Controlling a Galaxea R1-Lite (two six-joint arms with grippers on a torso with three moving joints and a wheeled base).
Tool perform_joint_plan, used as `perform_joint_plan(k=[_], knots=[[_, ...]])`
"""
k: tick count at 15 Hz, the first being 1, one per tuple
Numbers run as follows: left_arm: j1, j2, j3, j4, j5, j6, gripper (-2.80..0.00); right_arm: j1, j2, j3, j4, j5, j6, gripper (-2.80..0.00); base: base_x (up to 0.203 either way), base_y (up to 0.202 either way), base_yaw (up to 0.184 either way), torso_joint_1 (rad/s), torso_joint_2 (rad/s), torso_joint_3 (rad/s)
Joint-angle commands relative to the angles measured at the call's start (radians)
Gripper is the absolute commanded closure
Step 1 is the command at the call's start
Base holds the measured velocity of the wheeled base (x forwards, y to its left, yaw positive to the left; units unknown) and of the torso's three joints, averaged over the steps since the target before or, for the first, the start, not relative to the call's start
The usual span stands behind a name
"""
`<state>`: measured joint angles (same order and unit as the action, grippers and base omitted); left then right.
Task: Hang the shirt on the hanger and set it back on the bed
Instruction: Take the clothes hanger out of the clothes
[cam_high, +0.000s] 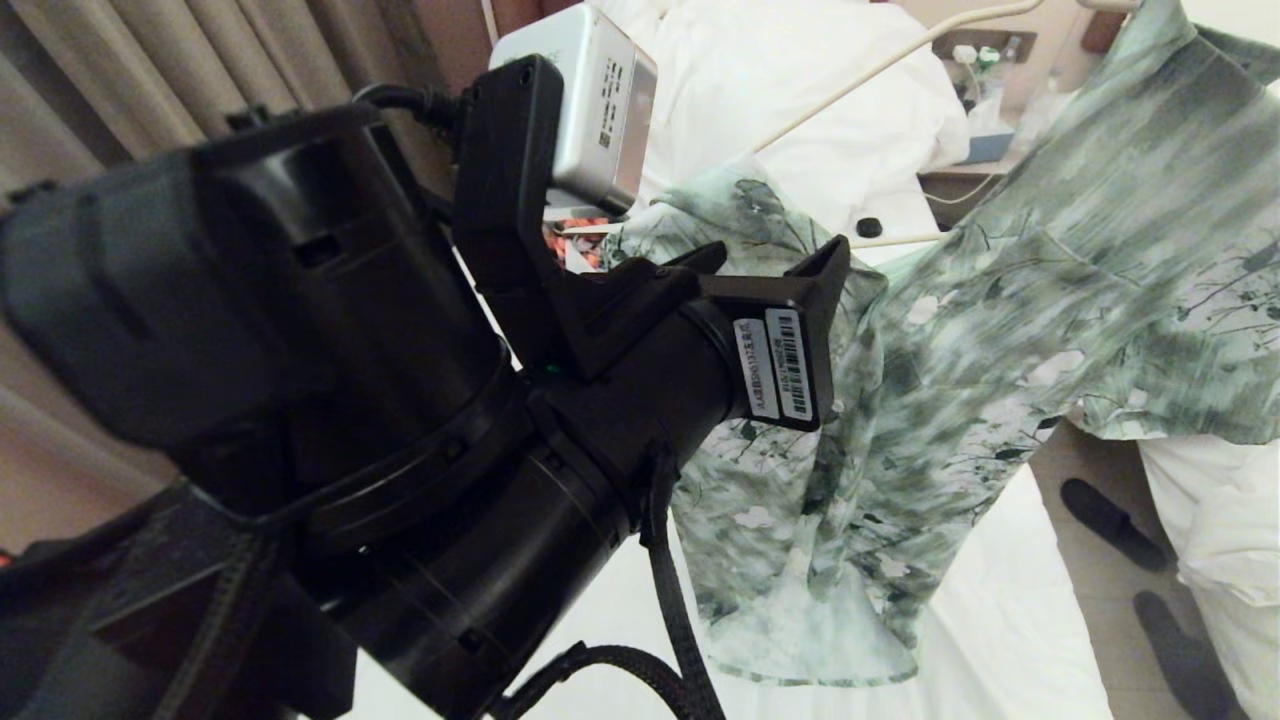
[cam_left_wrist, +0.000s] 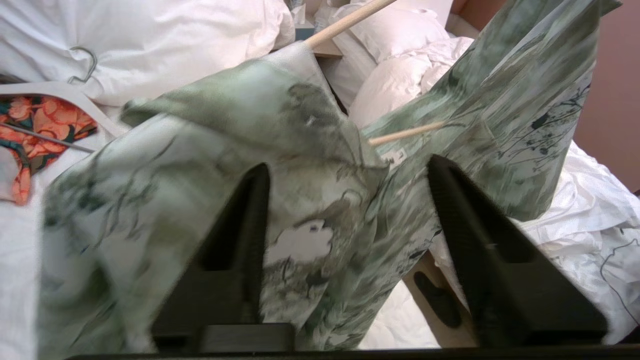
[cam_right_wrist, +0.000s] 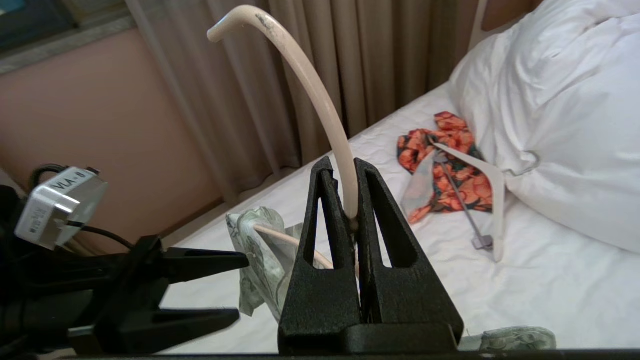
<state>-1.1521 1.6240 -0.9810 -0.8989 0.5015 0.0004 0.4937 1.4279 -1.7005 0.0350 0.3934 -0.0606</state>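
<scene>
The green and white shirt (cam_high: 960, 380) hangs in the air over the bed (cam_high: 1000, 620), draped on the cream hanger (cam_high: 880, 68). One shoulder sits over the hanger's arm (cam_left_wrist: 345, 22), and a bare stretch of the lower rod (cam_left_wrist: 405, 134) shows past the collar. My right gripper (cam_right_wrist: 344, 165) is shut on the neck of the hanger's hook (cam_right_wrist: 310, 85) and holds it up. My left gripper (cam_left_wrist: 345, 175) is open just in front of the draped shoulder, with cloth showing between its fingers (cam_left_wrist: 255, 210) but not pinched. The head view shows it (cam_high: 778, 250) at the shirt's left edge.
An orange-red floral garment (cam_right_wrist: 450, 170) on a wide white hanger (cam_right_wrist: 492, 200) lies near the pillows (cam_right_wrist: 550, 100). Curtains (cam_high: 150, 80) hang to the left. A bedside table (cam_high: 975, 170), dark slippers (cam_high: 1110, 520) on the floor and a neighbouring bed (cam_high: 1220, 540) lie to the right.
</scene>
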Motion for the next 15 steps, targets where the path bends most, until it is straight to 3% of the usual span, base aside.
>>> perform_joint_plan(k=[1, 9, 10, 15], knots=[[0.002, 0.007, -0.011, -0.006, 0.005, 0.000, -2.80, 0.013, 0.002, 0.000, 0.000, 0.002, 0.002, 0.00, 0.000, 0.000, 0.000, 0.000, 0.00, 0.000], [0.019, 0.023, -0.025, -0.062, 0.009, -0.016, -2.80, 0.051, 0.002, 0.027, 0.000, 0.001, 0.004, 0.00, 0.000, 0.000, 0.000, 0.000, 0.00, 0.000], [0.019, 0.027, -0.025, -0.064, 0.009, -0.014, 0.00, 0.051, 0.000, 0.027, 0.000, 0.001, 0.004, 0.00, 0.000, 0.000, 0.000, 0.000, 0.00, 0.000], [0.019, 0.023, -0.022, -0.064, 0.008, -0.016, 0.00, 0.052, -0.003, 0.028, 0.000, 0.001, 0.002, 0.00, 0.000, 0.000, 0.000, 0.000, 0.00, 0.000]])
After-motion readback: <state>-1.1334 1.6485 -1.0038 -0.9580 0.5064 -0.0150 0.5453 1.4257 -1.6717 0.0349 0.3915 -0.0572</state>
